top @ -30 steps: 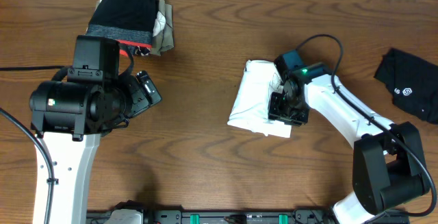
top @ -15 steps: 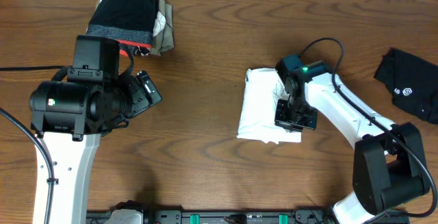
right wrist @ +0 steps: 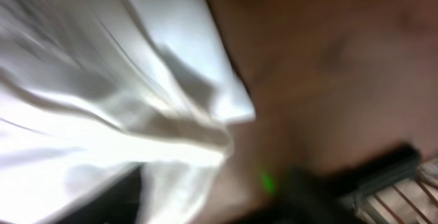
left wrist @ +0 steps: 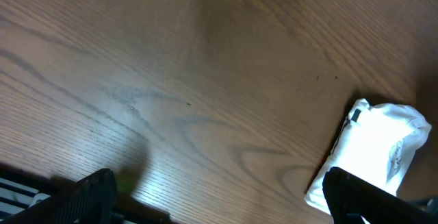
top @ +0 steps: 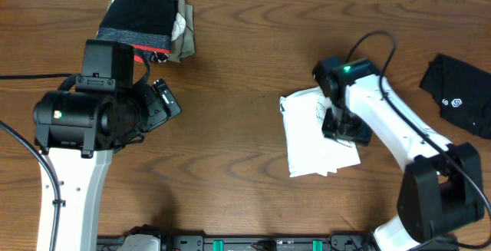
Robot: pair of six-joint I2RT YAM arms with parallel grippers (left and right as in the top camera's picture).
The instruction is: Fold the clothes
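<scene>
Evidently the fold itself is almost finished. The shirt (top: 307, 140) lies right of centre in the overhead frame as a compact white rectangle, skewed a little, with loose layers showing at its lower edge. The right gripper (top: 345, 127) is at the shirt's right side. It is not pinching the cloth, but I cannot tell whether it is pressing on it or clear of it: from above the arm hides the jaws, and the right wrist view is a blur of white folds against brown wood.

The left gripper (left wrist: 217, 183) hangs well apart at centre left, spread wide with nothing between its fingers. Its camera shows the shirt at the lower right of its frame.

At the upper left a pile (top: 146, 13) of folded dark and pale cloth rests on the table (top: 230, 174). At the right edge a black garment (top: 459, 101) with a white logo lies rumpled and unfolded.

My reading is that the step in hand is squaring or placing the folded shirt. Next, the right gripper should move well away from the cloth without dragging the top layer, since the thin fabric could easily spring open at the loose lower edge. After that the black garment looks like the one left to do. It lies within the right arm's side, and spreading it flat would probably need both arms.
</scene>
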